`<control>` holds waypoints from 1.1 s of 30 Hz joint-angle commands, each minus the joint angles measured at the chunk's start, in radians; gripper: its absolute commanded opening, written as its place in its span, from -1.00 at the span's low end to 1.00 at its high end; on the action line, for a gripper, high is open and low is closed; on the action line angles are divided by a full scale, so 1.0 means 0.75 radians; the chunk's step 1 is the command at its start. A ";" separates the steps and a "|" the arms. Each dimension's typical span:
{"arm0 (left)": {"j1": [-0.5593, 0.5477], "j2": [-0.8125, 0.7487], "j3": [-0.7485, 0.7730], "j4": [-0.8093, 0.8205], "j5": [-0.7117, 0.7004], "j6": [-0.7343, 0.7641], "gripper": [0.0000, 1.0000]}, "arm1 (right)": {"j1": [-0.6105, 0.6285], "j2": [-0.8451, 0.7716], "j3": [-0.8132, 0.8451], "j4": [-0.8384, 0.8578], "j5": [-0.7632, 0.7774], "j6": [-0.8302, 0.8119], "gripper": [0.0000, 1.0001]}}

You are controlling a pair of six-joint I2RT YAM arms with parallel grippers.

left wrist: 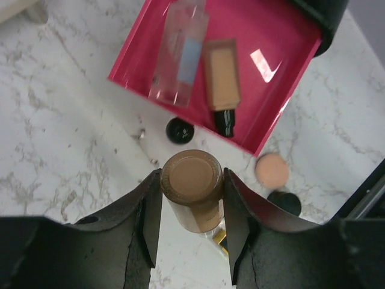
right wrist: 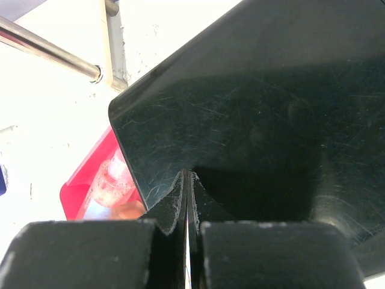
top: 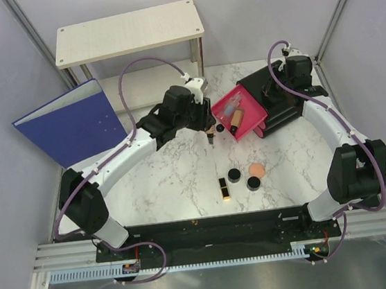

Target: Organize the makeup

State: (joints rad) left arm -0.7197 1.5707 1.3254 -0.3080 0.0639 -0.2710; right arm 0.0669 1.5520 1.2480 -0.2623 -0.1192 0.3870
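Observation:
My left gripper (top: 208, 127) is shut on a peach tube (left wrist: 191, 176), held upright above the marble, dark cap down, just left of the open pink drawer (top: 257, 122). The drawer holds a second peach tube (left wrist: 221, 78) and a clear bottle (left wrist: 179, 51). On the table lie a black-and-gold lipstick (top: 224, 188), three round black jars (top: 234, 175) (top: 254, 183) and a peach puff (top: 256, 169). My right gripper (top: 271, 97) is shut and empty, its tips against the top of the black organizer box (right wrist: 252, 108).
A blue binder (top: 72, 123) lies at the left. A white shelf (top: 128, 30) stands at the back. The organizer box (top: 286, 102) sits at the right rear with its drawer pulled out toward the middle.

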 commanded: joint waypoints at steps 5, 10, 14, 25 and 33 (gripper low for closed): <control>-0.030 0.237 0.386 0.079 0.209 -0.044 -0.97 | -0.001 0.133 -0.148 -0.485 0.038 -0.033 -1.00; -0.092 0.384 0.629 0.077 0.191 -0.011 -0.96 | -0.001 0.137 -0.150 -0.483 0.036 -0.033 -1.00; -0.133 0.519 0.748 0.071 0.171 0.038 -0.97 | -0.001 0.135 -0.150 -0.487 0.038 -0.035 -1.00; -0.184 0.667 0.832 0.071 0.070 0.095 -0.91 | 0.001 0.142 -0.153 -0.489 0.044 -0.041 -1.00; -0.178 0.636 0.851 0.098 0.001 0.153 -0.88 | 0.003 0.148 -0.148 -0.491 0.051 -0.050 -1.00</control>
State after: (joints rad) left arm -0.8585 2.0838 1.9076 -0.3031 0.1078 -0.2207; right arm 0.0669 1.5532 1.2396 -0.2527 -0.1192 0.3889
